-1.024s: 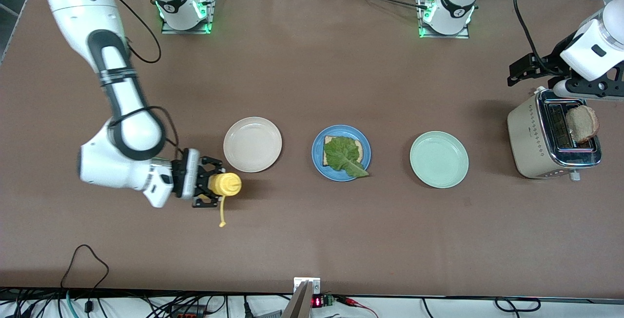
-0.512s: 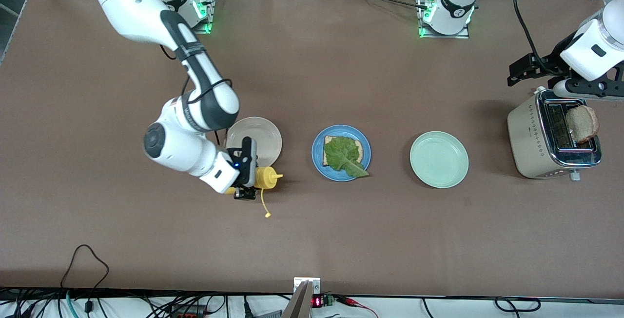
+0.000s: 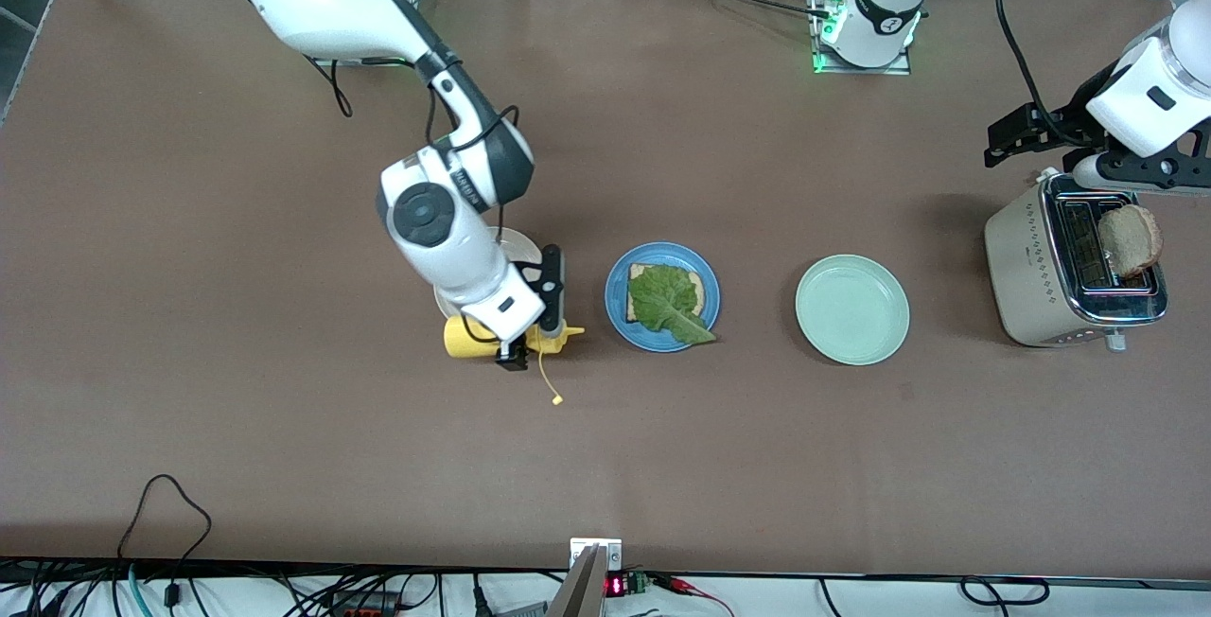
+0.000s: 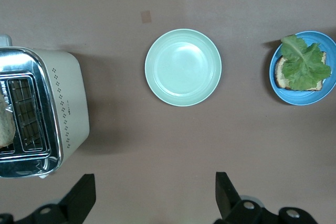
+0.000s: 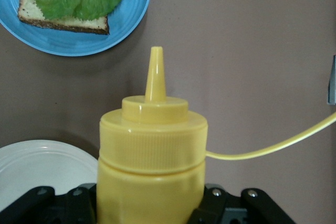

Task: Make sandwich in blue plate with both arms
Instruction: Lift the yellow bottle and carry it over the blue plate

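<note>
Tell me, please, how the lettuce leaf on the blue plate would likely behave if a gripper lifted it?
The lettuce leaf looks thin and crinkled, so it would probably flop. Its tip overhangs the blue plate, so it seems light and might slide off the bread if nudged.

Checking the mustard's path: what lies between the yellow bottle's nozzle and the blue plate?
Only bare table: the right wrist view shows the yellow bottle nozzle aimed at the blue plate with nothing between.

Bright, even overhead light leaves soft shadows on the brown table point(image 3: 662, 466), glare on the toaster point(image 3: 1074, 272) chrome, all views sharp.
</note>
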Controlling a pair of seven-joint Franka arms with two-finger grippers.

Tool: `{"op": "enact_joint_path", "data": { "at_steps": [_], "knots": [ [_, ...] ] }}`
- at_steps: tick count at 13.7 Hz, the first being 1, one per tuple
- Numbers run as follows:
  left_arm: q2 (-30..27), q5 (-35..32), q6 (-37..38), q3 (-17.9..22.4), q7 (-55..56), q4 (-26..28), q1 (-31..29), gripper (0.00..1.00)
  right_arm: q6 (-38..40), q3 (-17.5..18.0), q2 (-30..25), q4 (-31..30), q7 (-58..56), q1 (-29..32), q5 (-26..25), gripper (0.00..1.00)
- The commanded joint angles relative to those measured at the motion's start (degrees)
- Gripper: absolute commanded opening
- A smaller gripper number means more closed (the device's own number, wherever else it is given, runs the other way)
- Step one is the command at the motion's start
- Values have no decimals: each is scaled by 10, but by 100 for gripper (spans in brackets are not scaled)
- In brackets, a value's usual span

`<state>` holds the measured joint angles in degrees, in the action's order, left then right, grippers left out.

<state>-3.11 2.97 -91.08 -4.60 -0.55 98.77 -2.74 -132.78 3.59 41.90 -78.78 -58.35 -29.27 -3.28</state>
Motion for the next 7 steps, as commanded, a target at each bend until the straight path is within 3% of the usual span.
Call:
{"op": "enact_joint_path", "data": {
  "at_steps": [1,4,7],
  "knots": [
    [3,5,8,-2,1,-9,-1,100,61,-24,-9,31,75,-48,-78,31],
    [3,5,8,-2,0,-9,-1,100,137,-59,0,73,142,-115,-138,31],
    [3,5,9,-1,0,-9,-2,100,172,-126,17,97,174,-199,-161,31]
  ]
}}
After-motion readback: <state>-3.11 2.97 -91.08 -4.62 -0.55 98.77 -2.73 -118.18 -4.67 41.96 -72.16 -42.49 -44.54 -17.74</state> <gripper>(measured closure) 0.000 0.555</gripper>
